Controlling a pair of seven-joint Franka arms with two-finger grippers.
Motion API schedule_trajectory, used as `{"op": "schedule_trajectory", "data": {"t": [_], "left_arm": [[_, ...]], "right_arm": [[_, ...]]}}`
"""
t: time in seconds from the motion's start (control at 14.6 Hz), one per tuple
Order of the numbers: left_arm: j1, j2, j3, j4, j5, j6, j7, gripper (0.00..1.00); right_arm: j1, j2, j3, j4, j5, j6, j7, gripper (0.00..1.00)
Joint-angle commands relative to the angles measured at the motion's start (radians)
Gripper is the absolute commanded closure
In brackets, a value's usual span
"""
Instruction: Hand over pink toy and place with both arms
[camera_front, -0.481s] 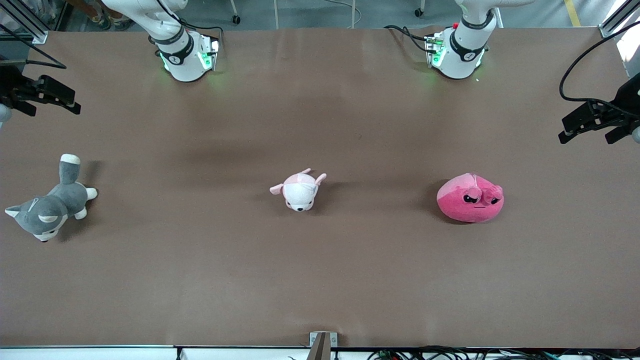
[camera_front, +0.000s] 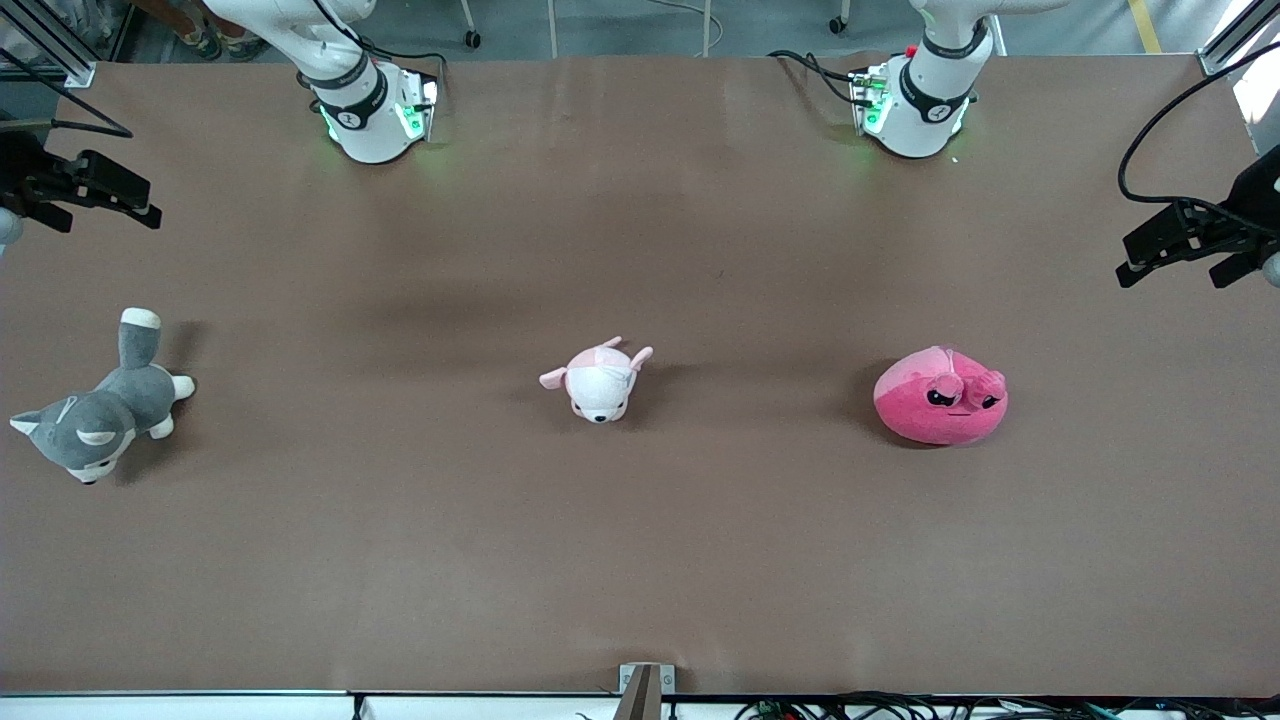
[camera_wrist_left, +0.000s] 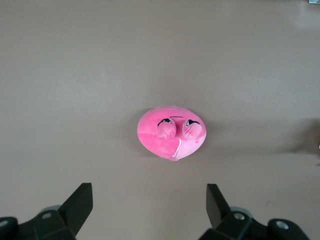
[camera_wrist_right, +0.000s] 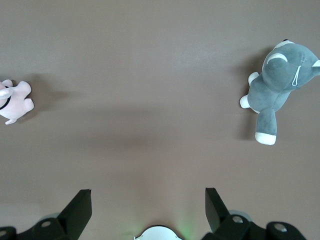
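pink toy: the pink toy (camera_front: 940, 394) lay on the tabletop (camera_front: 640, 560) toward the left arm's end, face turned up, two small nubs above the dark eyes; nothing touched it. Also seen in the left wrist view (camera_wrist_left: 171, 132), centred between that gripper's fingers but well apart from them.
left gripper: the left gripper (camera_front: 1180, 250) hung in the air at the left arm's edge of the tabletop, well apart from the pink toy; fingers (camera_wrist_left: 80, 202) spread apart, holding nothing.
right gripper: the right gripper (camera_front: 95, 195) hung over the right arm's edge of the tabletop; fingers (camera_wrist_right: 79, 207) spread apart, holding nothing.
white and pale-pink plush: the white and pale-pink plush (camera_front: 600, 380) lay mid-tabletop, between the pink toy and the husky, well apart from both; partly visible in the right wrist view (camera_wrist_right: 12, 100).
husky plush: the grey and white husky plush (camera_front: 100, 410) lay on its side toward the right arm's end of the tabletop; also in the right wrist view (camera_wrist_right: 277, 85).
arm bases: left arm base (camera_front: 915, 100) and right arm base (camera_front: 365, 105) stood along the tabletop edge farthest from the front camera.
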Motion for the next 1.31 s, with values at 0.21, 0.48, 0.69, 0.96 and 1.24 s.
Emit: {"op": "schedule_trajectory", "data": {"t": [0.21,0.48,0.69,0.96,1.24], "left_arm": [[-0.017,0.062,0.000,0.024,0.010,-0.018,-0.005,0.00],[-0.014,0.120,-0.007,0.021,0.013,-0.021,0.003,0.00],[0.006,0.174,-0.006,0.010,0.019,-0.027,0.011,0.00],[0.004,0.292,-0.004,-0.006,0.017,0.006,-0.012,0.00],[-0.016,0.367,-0.006,-0.009,0.019,0.056,-0.063,0.00]], "right_arm": [[-0.003,-0.021,0.004,-0.022,-0.019,0.011,-0.001,0.00],[-0.003,-0.021,0.004,-0.022,-0.018,0.010,-0.001,0.00],[-0.003,-0.021,0.004,-0.022,-0.018,0.010,-0.002,0.00],[-0.003,-0.021,0.004,-0.022,-0.019,0.010,-0.001,0.00],[-0.003,-0.021,0.004,-0.022,-0.019,0.010,-0.001,0.00]]}}
